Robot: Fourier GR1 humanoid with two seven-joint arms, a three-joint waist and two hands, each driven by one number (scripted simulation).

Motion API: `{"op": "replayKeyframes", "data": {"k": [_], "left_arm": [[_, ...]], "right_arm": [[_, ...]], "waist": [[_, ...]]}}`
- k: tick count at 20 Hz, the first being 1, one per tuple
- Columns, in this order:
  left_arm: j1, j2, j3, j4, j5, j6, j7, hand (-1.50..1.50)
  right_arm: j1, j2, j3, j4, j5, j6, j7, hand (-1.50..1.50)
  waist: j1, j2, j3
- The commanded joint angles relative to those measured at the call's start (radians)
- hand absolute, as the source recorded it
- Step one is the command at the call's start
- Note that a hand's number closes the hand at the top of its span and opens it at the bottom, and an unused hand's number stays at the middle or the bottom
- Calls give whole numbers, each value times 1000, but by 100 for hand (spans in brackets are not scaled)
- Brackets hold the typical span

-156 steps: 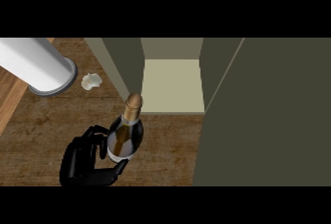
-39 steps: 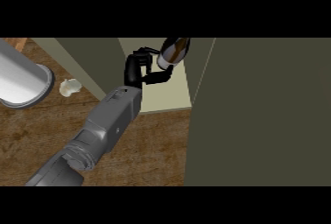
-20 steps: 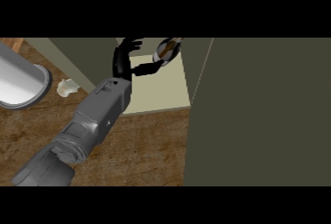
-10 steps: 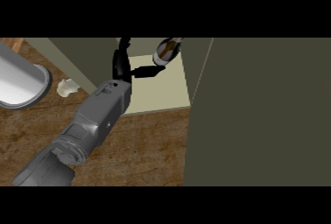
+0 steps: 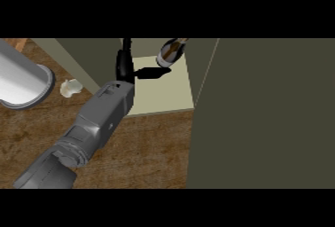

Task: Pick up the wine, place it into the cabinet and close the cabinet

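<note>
One robot hand point(image 5: 134, 66) shows, at the end of a grey forearm reaching from the near left into the open cabinet point(image 5: 88, 62). Which arm it is cannot be told for certain; the other is out of view. Fingers point up toward the far edge and look straight, thumb stretched right toward the wine point(image 5: 170, 51), touching or just beside it. No curl round the bottle is visible. Wine stands inside the cabinet on its pale floor, at the far end, likely set deep so the door point(image 5: 268, 111) at right can swing shut. Judged step: release, then closing. On the wooden counter point(image 5: 150, 150), left: a grey cylinder point(image 5: 23, 82) and a small pale object point(image 5: 71, 87).
</note>
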Motion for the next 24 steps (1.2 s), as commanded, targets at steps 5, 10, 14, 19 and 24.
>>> {"op": "replayKeyframes", "data": {"k": [5,10,14,19,24], "left_arm": [[18,-54,22,-24,7,-9,-68,-150],[50,-55,39,-84,16,-42,-122,-150],[131,-56,55,-169,39,-97,-196,-150],[187,-56,-32,-335,72,-5,-176,-150],[316,-56,-133,-509,100,28,-163,-150]], "right_arm": [[-4,18,31,-13,23,-11,5,-150],[20,46,56,-27,58,-26,3,-150],[26,10,-1,-27,0,-11,7,-150],[16,13,14,-4,-7,-4,9,-150],[37,10,-14,-54,-11,-51,54,-150]], "waist": [[6,-5,0],[24,-17,0],[39,-27,1],[24,-31,2],[82,-45,2]]}}
